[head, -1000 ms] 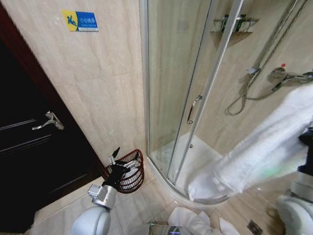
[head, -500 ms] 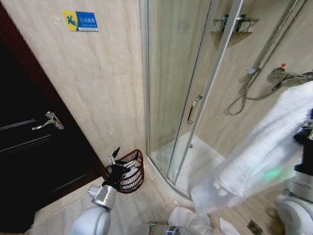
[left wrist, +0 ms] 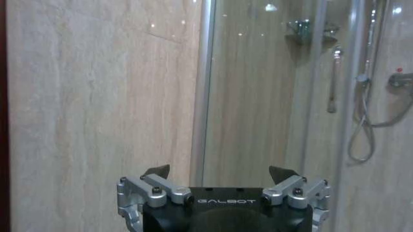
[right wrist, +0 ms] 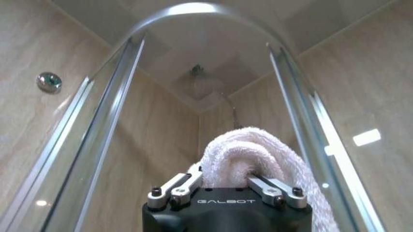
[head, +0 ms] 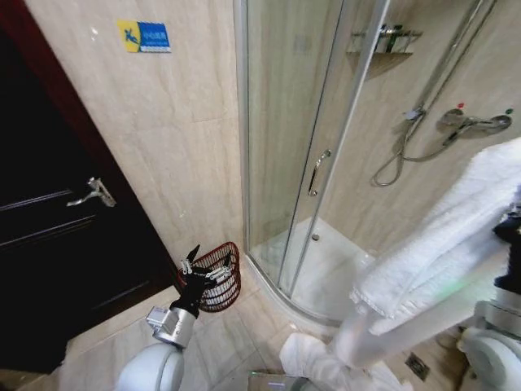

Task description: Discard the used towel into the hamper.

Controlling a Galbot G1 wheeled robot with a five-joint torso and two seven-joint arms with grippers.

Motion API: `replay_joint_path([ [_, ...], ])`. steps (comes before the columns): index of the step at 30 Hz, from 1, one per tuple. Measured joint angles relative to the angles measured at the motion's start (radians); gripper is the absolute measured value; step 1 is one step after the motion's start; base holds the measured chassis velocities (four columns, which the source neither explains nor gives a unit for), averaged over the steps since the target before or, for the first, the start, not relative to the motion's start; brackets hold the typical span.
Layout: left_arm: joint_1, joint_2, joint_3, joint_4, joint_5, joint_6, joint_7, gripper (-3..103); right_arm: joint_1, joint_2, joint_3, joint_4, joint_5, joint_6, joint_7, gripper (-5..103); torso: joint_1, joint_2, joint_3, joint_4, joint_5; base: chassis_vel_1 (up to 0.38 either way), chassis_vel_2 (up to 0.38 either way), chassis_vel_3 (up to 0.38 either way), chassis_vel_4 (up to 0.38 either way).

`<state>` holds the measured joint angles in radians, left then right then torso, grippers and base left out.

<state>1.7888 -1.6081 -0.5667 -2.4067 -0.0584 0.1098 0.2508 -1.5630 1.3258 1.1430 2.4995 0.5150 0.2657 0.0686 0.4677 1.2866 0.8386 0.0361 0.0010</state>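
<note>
Towel (head: 444, 261) swung lower since before, right pincer (right wrist: 226, 186) clamped on it, left pincer (head: 198, 265) apart beside hamper (head: 220, 277)

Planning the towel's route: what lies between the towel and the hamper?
In the head view, the shower's glass door and curved sill stand between towel and hamper.

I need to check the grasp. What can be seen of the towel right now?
The white terry towel is thick and folded over, clamped in the right gripper with a rounded fold bulging between its fingers. It hangs slantwise at the robot's right before the shower enclosure, its lower end reaching white cloth on the floor.
</note>
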Motion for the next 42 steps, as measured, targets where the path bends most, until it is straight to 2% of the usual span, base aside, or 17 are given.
replay_joint_path([
  [1, 0.0, 0.0, 0.0, 0.0, 0.0, 0.0, 0.0, 100, 0.004, 0.001, -0.004, 0.0, -0.001, 0.001, 0.0, 12, 0.0, 0.0, 0.0, 0.0002, -0.0021, 0.214, -0.23, -0.235, 0.233],
  [4, 0.0, 0.0, 0.0, 0.0, 0.0, 0.0, 0.0, 100, 0.006, 0.001, -0.011, 0.0, -0.002, 0.005, -0.001, 12, -0.001, 0.0, 0.0, 0.0, -0.0004, 0.196, -0.215, -0.19, 0.223],
  [6, 0.001, 0.0, 0.0, 0.0, 0.0, 0.0, 0.0, 100, 0.001, 0.003, -0.021, 0.0, -0.004, 0.018, -0.013, 12, -0.001, 0.001, 0.0, 0.0002, -0.002, 0.115, -0.127, -0.124, 0.132],
  [9, 0.0, 0.0, 0.0, 0.0, 0.0, 0.0, 0.0, 100, -0.003, 0.009, -0.039, 0.0, -0.011, 0.034, -0.023, 12, -0.001, 0.001, 0.0, -0.0002, -0.0002, 0.033, -0.052, -0.059, 0.068],
  [17, 0.0, 0.0, 0.0, 0.0, 0.0, 0.0, 0.0, 100, 0.006, -0.006, -0.066, 0.0, -0.022, 0.06, -0.044, 12, 0.001, 0.0, 0.0, 0.0004, -0.0012, -0.049, 0.037, 0.065, -0.046],
  [31, 0.0, 0.0, 0.0, 0.0, 0.0, 0.0, 0.0, 100, 0.019, -0.006, -0.125, 0.001, -0.059, 0.032, -0.039, 12, 0.0, 0.0, 0.0, 0.0002, -0.0011, -0.002, 0.005, 0.003, -0.002],
  [42, 0.0, 0.0, 0.0, 0.0, 0.0, 0.0, 0.0, 100, 0.019, 0.008, -0.192, 0.001, -0.085, 0.062, -0.075, 12, 0.0, -0.001, -0.001, 0.0002, -0.0011, 0.04, 0.06, 0.063, 0.046],
])
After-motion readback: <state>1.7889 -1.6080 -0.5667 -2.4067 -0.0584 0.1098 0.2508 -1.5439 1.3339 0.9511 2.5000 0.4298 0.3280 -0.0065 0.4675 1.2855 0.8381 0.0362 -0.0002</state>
